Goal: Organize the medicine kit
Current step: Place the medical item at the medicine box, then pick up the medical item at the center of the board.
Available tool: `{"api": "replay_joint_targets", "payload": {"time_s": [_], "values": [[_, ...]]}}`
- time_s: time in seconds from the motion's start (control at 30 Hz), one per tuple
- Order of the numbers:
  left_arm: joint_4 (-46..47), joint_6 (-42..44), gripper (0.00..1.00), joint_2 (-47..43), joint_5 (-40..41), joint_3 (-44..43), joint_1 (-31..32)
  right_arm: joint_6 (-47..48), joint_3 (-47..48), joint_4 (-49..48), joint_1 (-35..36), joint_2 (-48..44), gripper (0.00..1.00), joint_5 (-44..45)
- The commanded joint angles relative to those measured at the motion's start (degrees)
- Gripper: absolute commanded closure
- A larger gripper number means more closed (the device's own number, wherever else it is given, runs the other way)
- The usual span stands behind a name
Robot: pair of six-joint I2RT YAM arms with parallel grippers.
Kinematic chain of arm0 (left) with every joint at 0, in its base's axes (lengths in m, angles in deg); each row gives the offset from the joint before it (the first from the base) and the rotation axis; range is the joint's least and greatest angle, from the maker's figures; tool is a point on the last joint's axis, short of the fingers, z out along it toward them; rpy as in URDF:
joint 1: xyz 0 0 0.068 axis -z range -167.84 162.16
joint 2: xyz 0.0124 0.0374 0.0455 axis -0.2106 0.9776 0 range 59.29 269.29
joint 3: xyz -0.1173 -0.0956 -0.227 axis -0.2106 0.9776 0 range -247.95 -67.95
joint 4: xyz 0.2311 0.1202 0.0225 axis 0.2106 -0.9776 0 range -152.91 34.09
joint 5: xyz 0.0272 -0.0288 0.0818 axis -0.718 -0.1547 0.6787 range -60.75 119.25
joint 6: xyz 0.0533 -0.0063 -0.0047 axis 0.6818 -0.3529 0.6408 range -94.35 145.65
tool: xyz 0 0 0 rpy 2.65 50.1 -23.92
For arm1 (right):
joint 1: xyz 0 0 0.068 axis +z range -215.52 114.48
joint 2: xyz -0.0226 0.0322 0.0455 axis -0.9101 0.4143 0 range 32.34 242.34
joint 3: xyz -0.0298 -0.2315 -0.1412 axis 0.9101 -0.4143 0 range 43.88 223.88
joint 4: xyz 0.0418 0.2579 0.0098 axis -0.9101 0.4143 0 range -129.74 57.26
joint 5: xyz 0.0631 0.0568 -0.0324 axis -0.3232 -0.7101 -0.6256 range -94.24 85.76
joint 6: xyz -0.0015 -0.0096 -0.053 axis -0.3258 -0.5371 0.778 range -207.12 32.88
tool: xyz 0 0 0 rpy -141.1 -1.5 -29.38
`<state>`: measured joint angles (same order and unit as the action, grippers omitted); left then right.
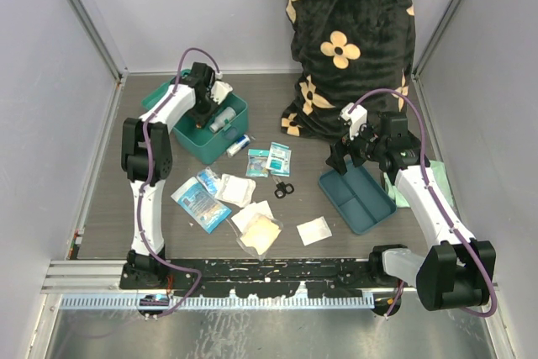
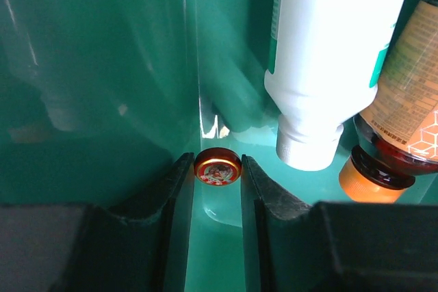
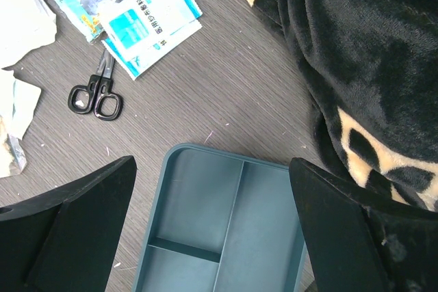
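Left gripper (image 2: 217, 162) down inside the medicine kit (image 1: 195, 149), pinching a small red tin (image 2: 217, 168); my right gripper (image 3: 211, 165) hangs spread wide over the divided tray (image 3: 198, 200).

The setting is a robotics laboratory test cell. Plain white wall panels (image 1: 50, 124) held in aluminium profile posts (image 1: 84, 18) enclose a grey wood-grain counter (image 1: 105, 191). A slotted aluminium rail (image 1: 92, 273) along the near edge carries the left arm (image 1: 151, 208) and the right arm (image 1: 424, 195), both with exposed purple cabling (image 1: 382, 91). The medicine kit (image 1: 195, 149) and loose sachets (image 1: 200, 203) lie on the counter.
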<state>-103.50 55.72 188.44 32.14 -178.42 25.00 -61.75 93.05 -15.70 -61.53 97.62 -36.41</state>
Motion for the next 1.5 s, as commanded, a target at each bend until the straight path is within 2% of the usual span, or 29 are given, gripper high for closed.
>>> {"api": "replay_joint_targets", "payload": {"time_s": [0.0, 0.13, 0.37, 0.7, 0.87, 1.13, 1.47], "values": [[3.56, 0.88, 0.67, -0.32, 1.13, 0.10, -0.26, 0.79, 0.28, -1.62, -0.13, 0.11, 0.00, 0.26], [3.60, 0.71, 0.56, -1.88, 1.20, 1.00, 0.05, 0.82, 0.25, -1.64, -0.12, 0.33, 0.00, 0.19], [3.52, -0.98, 0.45, -6.58, -0.10, 2.33, 0.37, 0.87, 0.23, -1.53, -0.12, 0.34, 0.00, -0.27], [2.99, -3.80, 0.40, -14.88, -3.30, 3.03, 1.15, 0.94, 0.21, -1.53, -0.13, 0.50, 0.00, -0.58], [1.20, -6.00, 0.37, -18.86, -9.44, 3.54, 2.05, 1.00, 0.14, -1.45, -0.13, 0.42, 0.00, -0.46], [1.46, -7.53, 0.34, -25.27, -16.42, 10.93, 6.71, 1.10, 0.15, -1.46, -0.12, 0.18, 0.00, -0.49], [5.63, -6.55, 0.33, -26.20, -12.52, 18.61, 16.25, 1.35, 0.02, -1.45, -0.12, 0.05, 0.00, 0.05]]}}
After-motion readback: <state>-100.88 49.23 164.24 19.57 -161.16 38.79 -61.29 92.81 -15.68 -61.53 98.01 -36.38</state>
